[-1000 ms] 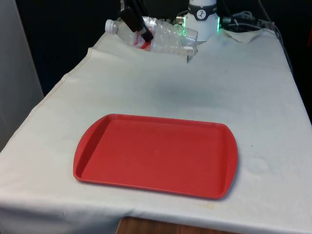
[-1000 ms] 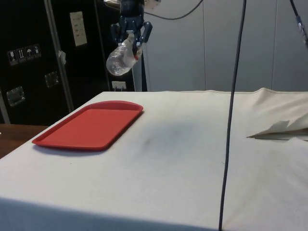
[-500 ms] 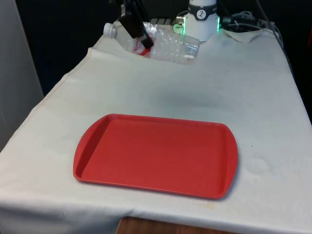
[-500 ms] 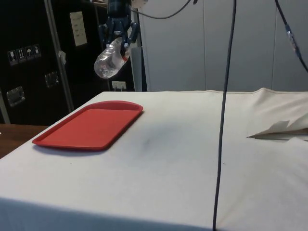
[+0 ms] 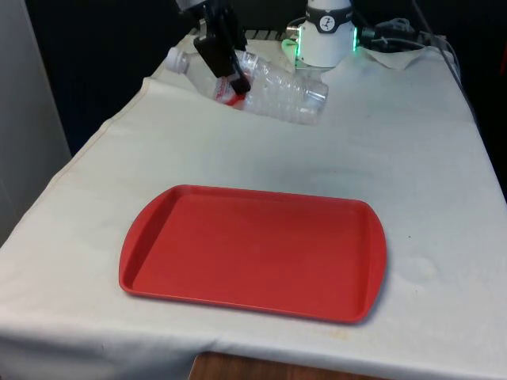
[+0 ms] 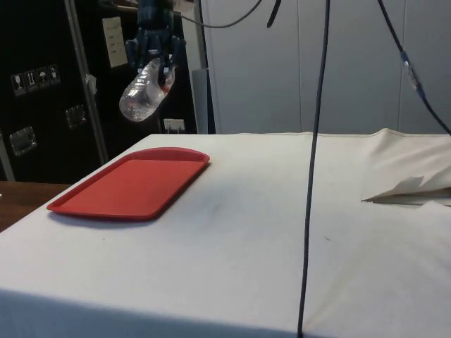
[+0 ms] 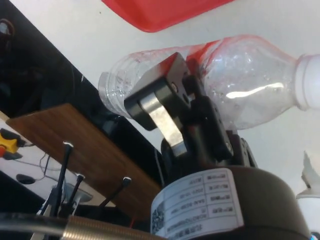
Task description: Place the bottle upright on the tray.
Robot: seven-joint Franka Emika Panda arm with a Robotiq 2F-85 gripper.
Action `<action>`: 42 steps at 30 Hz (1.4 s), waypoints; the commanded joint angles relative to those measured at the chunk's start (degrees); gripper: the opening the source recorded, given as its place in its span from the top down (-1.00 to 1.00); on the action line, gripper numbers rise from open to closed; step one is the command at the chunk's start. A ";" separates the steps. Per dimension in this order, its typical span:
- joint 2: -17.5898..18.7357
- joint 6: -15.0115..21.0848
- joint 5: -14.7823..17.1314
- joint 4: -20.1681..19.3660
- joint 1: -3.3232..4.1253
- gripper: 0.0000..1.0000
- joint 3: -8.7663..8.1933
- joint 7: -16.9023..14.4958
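We saw the gripper [image 5: 234,79] clamped around a clear, ribbed plastic bottle [image 5: 277,79], held sideways above the table, clear of the smooth red tray [image 5: 253,249].

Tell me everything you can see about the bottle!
The bottle is clear, crinkly plastic with a white cap and a bit of red label, and looks empty. It lies almost sideways in the air, held near its middle by the black tool. It hangs well above the table, not yet over the red tray.
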 commanded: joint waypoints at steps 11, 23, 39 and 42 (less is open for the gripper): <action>4.93 -1.15 0.17 7.05 -0.29 0.31 0.29 2.75; 6.13 -1.20 -0.23 8.77 -0.06 0.31 -0.46 2.86; 6.59 0.34 -3.21 8.65 0.63 0.31 -0.69 3.32; 6.70 0.97 -4.76 8.59 0.92 0.31 -0.57 3.72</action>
